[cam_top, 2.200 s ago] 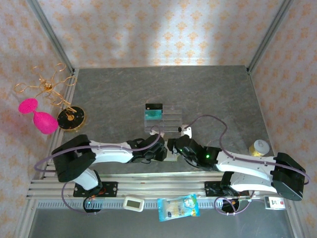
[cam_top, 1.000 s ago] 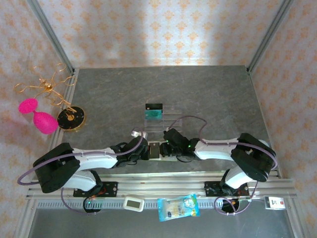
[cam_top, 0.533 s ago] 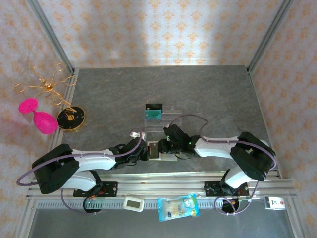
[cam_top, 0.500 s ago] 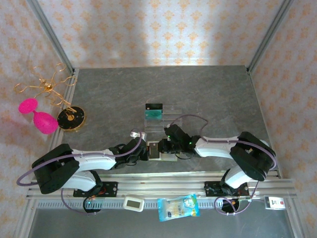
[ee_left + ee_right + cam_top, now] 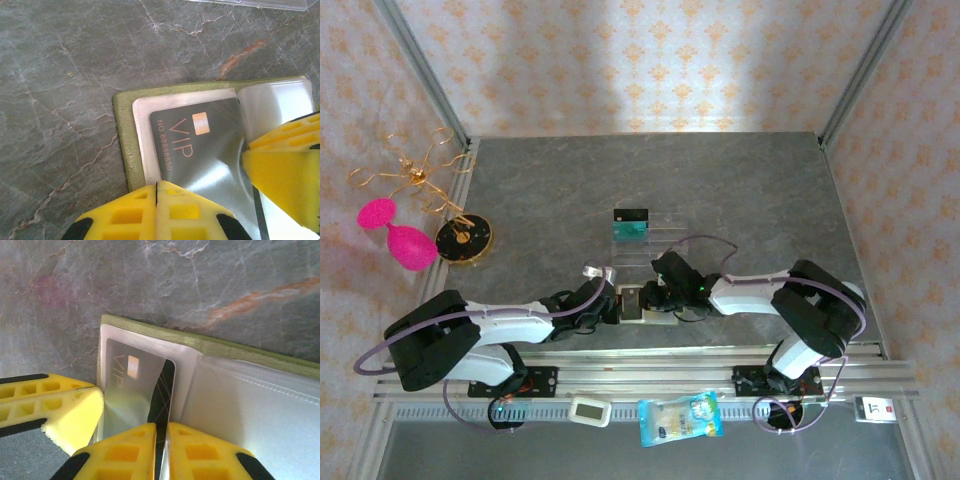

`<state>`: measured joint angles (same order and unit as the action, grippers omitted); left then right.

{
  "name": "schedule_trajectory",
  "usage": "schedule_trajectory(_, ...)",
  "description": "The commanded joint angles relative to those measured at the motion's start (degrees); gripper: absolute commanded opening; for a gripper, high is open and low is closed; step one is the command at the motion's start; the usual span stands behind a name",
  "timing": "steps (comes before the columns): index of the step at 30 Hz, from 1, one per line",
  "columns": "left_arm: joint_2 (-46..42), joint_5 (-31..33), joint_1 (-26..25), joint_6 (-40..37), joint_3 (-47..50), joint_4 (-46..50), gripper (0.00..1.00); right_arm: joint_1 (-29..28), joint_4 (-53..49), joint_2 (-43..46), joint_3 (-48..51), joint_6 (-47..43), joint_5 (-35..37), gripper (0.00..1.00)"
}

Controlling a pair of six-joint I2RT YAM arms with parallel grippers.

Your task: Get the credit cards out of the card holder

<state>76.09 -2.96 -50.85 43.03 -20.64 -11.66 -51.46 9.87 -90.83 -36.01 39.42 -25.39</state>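
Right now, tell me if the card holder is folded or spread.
Spread: the card holder lies flat, clear inner pockets up, a VIP card inside one.

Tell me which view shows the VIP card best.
Left wrist: the VIP card lies face-up in the card holder's clear pocket, lettering legible. Right wrist shows it glared and foreshortened. Top external shows a tiny dark patch.

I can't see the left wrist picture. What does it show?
An open olive card holder lies on a gray marbled table, a dark VIP card in its clear pocket. The left end effector, yellow fingers shut, sits at its lower edge.
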Motion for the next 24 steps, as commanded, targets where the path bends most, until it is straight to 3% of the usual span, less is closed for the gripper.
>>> schedule_trajectory(1,1.2,-2.3,0.4,-0.6,1.1,1.4,0.0,0.1,1.4,-2.1,-0.5,0.2,-2.9,0.15)
schedule_trajectory(3,1.5,-2.6,0.4,-0.7,1.0,1.3,0.0,0.2,1.6,-2.7,-0.8,-0.1,-3.6,0.13)
schedule_trajectory(6,1.2,-2.3,0.4,-0.6,1.1,1.8,0.0,0.1,1.4,-2.5,-0.4,0.0,-3.0,0.0)
schedule_trajectory(12,-1.0,-1.1,0.5,-0.1,1.6,2.8,0.0,0.7,-2.1,3.9,2.1,0.9,3.5,0.0)
schedule_trajectory(24,-5.7,-1.2,1.4,-1.3,-0.4,5.8,0.01,1.0,-7.3,7.9,3.9,1.4,6.3,0.0)
